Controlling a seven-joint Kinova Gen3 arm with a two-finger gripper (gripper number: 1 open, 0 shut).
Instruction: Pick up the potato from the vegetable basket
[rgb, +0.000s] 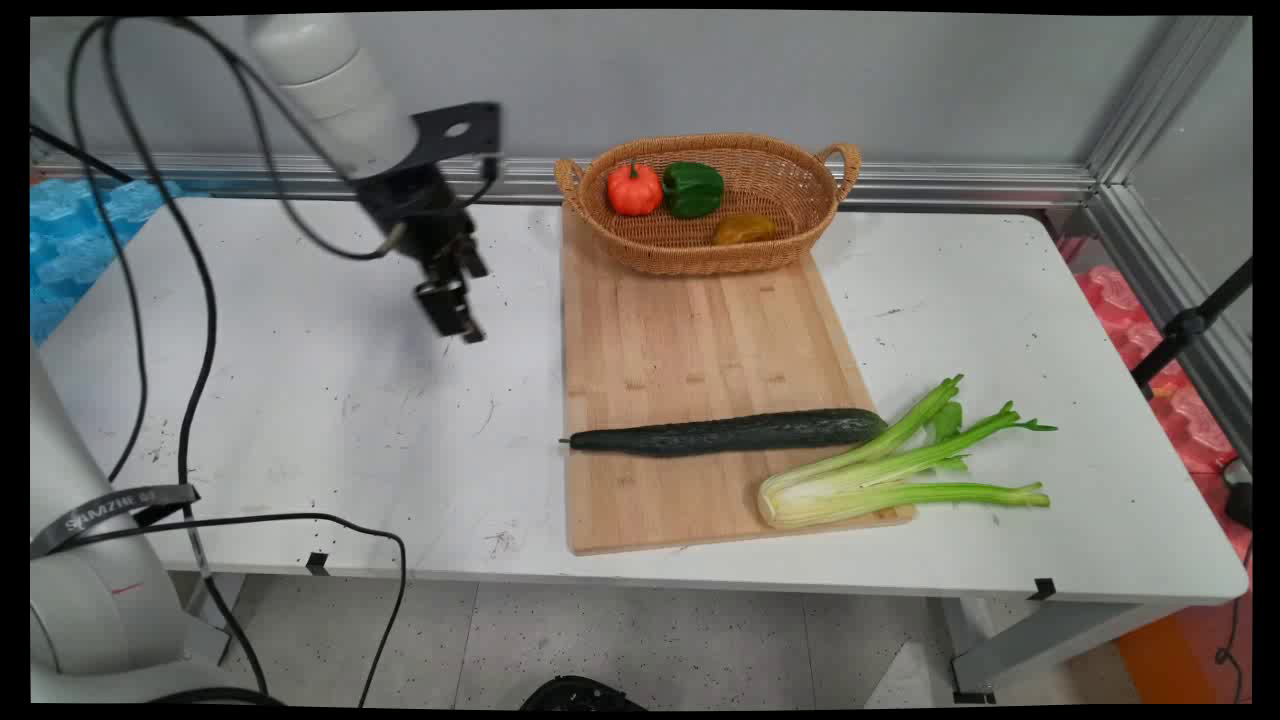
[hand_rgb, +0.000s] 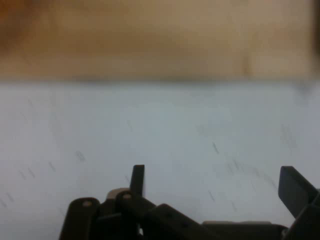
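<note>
Main view: cucumber (rgb: 728, 432) lies crosswise on cutting board (rgb: 690, 340); jaws spread, empty.

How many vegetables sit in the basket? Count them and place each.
3: an orange pumpkin at the left, a green pepper beside it, a yellowish pepper nearer the front. The basket wall may hide more.

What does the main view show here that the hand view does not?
Only the main view shows the basket holding a small pumpkin, a green pepper and a yellowish piece, plus the cucumber and celery on the board.

Only the hand view shows the fingers standing wide apart with nothing between them.

Both show the gripper, the white table and the wooden board.
</note>
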